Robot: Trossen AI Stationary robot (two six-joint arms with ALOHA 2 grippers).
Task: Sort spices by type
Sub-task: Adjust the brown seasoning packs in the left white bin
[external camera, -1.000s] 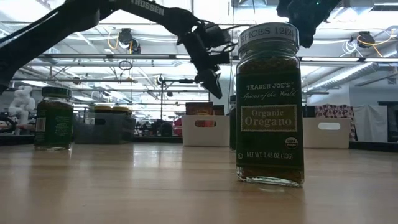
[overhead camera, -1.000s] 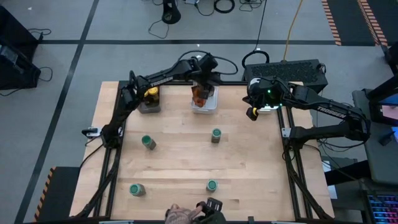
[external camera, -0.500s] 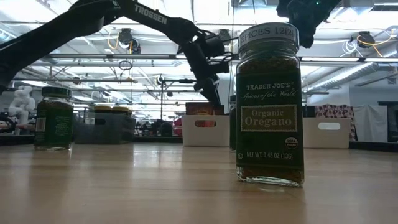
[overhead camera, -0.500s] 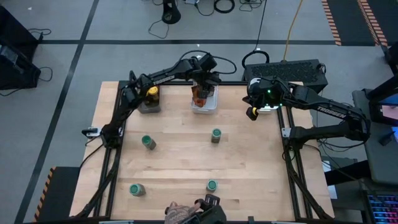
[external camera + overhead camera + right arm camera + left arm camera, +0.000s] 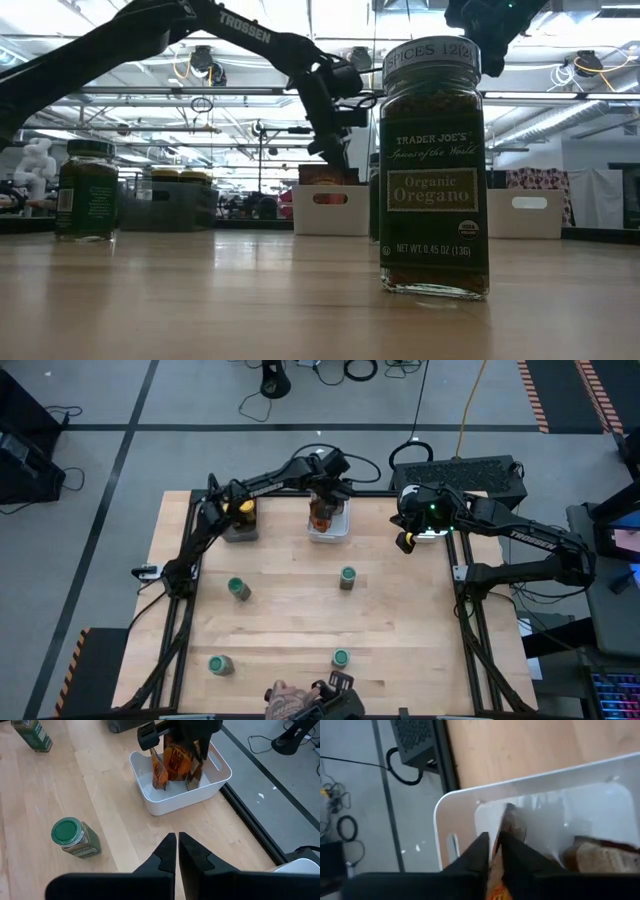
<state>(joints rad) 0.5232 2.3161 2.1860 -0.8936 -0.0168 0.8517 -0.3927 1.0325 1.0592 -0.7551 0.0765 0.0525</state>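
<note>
Left claw [image 5: 492, 851] down inside white tray [image 5: 328, 528], fingers pinched on upright brown-orange packet [image 5: 512, 827]; more packets [image 5: 175, 762] alongside. I read packet's long axis as vertical, directly under claw, so release means straight drop. Right claw [image 5: 177, 851] shut, empty, hovering beside tray. Green-lid jars [image 5: 347, 575] loose on bench [image 5: 290, 615], nearest one just below tray; right arm nearer.

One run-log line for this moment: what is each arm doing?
left claw: in white tray, closing on brown-orange packet | right claw: shut, waiting at table's far right | green-lidded jars: four, unsorted
</note>
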